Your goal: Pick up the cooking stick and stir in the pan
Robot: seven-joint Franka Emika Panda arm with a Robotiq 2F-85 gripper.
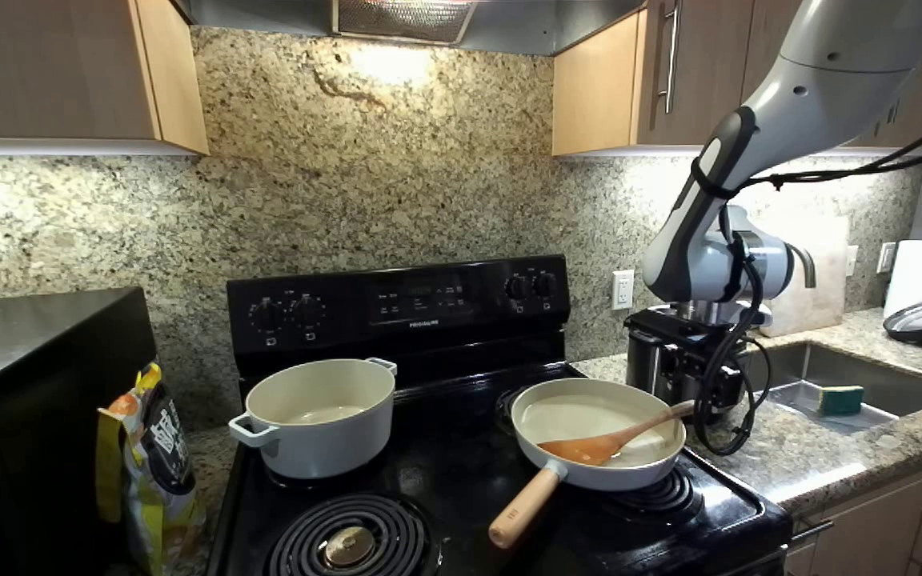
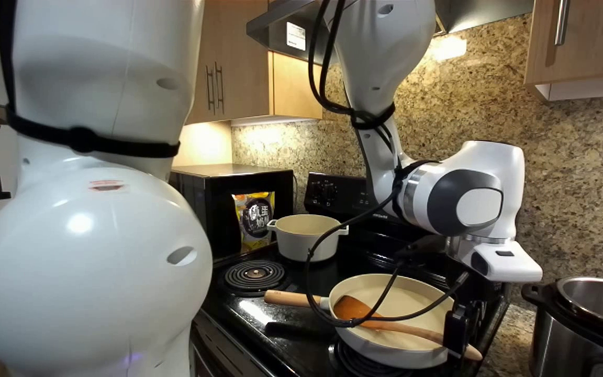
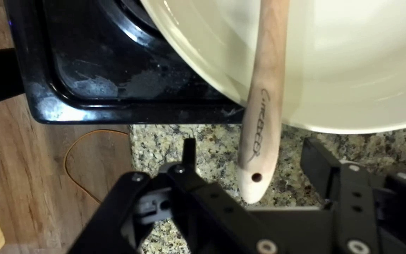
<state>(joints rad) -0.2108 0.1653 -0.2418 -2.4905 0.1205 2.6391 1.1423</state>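
The cooking stick (image 1: 589, 448) lies in the white pan (image 1: 569, 408), its orange-brown blade on the pan floor near the pan's pale handle (image 1: 527, 506). Both also show in an exterior view, the stick (image 2: 351, 309) and the pan (image 2: 409, 288). The stick's handle leans over the rim and sticks out past it. In the wrist view my gripper (image 3: 248, 144) is open, its fingers on either side of the end of the stick's handle (image 3: 263, 116), with gaps to both. The gripper also shows in both exterior views (image 1: 705, 400) (image 2: 461, 330); there its fingers are partly hidden.
A deeper white two-handled pot (image 1: 325, 440) stands on the back burner. A steel pot (image 2: 579, 335) stands on the counter beside the stove. A snack bag (image 1: 161, 456) leans by the microwave (image 1: 37, 416). A sink with a sponge (image 1: 841, 399) lies beyond. Cables hang from the arm over the pan.
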